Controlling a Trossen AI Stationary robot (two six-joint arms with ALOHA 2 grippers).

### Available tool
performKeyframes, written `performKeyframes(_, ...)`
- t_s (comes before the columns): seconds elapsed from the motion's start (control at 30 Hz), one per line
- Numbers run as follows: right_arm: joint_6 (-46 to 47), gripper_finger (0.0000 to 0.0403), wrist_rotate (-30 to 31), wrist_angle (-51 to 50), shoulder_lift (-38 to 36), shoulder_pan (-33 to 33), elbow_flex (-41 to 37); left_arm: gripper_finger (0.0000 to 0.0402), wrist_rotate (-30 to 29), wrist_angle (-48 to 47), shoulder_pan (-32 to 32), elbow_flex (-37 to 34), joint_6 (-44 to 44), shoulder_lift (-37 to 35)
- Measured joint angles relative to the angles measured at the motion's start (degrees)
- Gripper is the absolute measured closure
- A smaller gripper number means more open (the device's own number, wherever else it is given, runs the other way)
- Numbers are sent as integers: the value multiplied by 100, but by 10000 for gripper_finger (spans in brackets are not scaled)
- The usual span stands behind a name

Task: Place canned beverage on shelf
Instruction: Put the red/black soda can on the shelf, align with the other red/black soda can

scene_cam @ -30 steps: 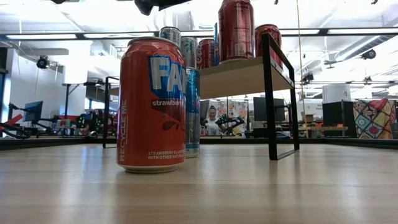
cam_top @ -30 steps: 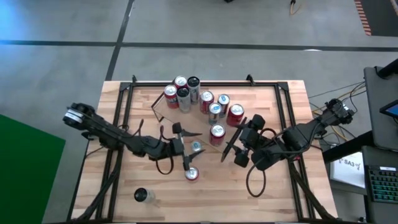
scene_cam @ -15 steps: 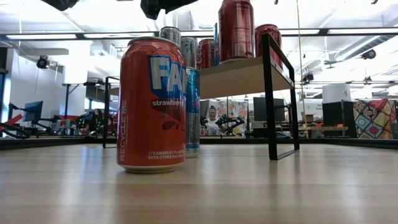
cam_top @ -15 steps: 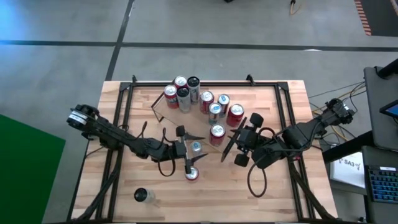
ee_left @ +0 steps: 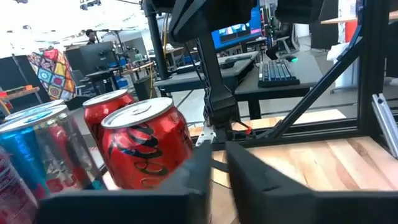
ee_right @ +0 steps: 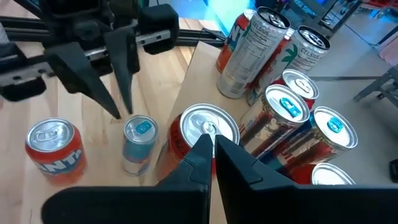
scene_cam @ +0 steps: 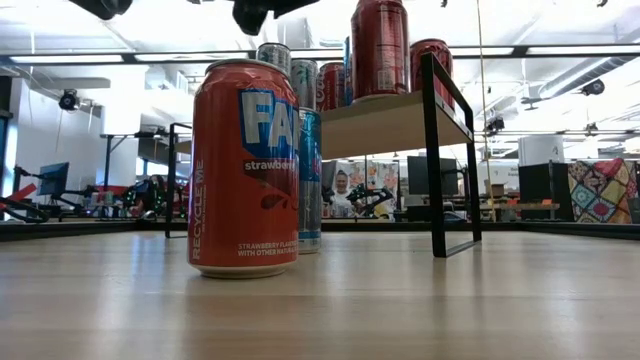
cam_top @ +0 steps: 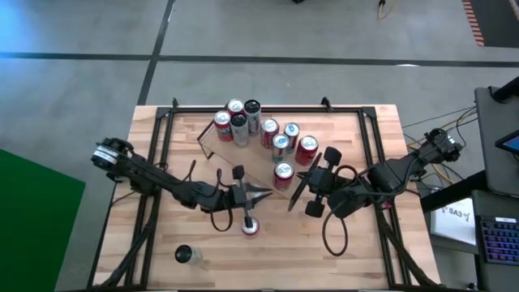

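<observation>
**Cans mostly shelved, three still on the table**

Cans (cam_top: 276, 134) crowd the shelf (cam_top: 212, 143), at least eight by the high view. An orange can (cam_top: 250, 228), a slim blue can (ee_right: 139, 144) and a dark one stand on the table, not yet placed. The left gripper (cam_top: 263, 194) hangs over the blue can, fingers closed, holding nothing visible. The right gripper (cam_top: 298, 192) hovers near the shelf's front can (ee_right: 204, 132), pinched shut and empty.

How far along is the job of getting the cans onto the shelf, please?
Done: several cans stand on the shelf. In hand: nothing; both end effectors are shut and empty, the left by the slim blue can, the right near the shelf's front edge. Left: that can, the Fanta can and a dark one are on the table.
</observation>
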Motion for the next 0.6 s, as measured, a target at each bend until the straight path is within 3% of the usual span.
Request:
performKeyframes(0.07,2,394,-32,-9,8,-31,70,390,-2,16,0,120,46,157)
performKeyframes(0.47,6,394,-884,-12,68,-328,262,401,-187,-380,-24,617,216,607)
performKeyframes(0.6,-280,394,-879,73,163,-445,236,401,-613,-413,-36,613,280,597)
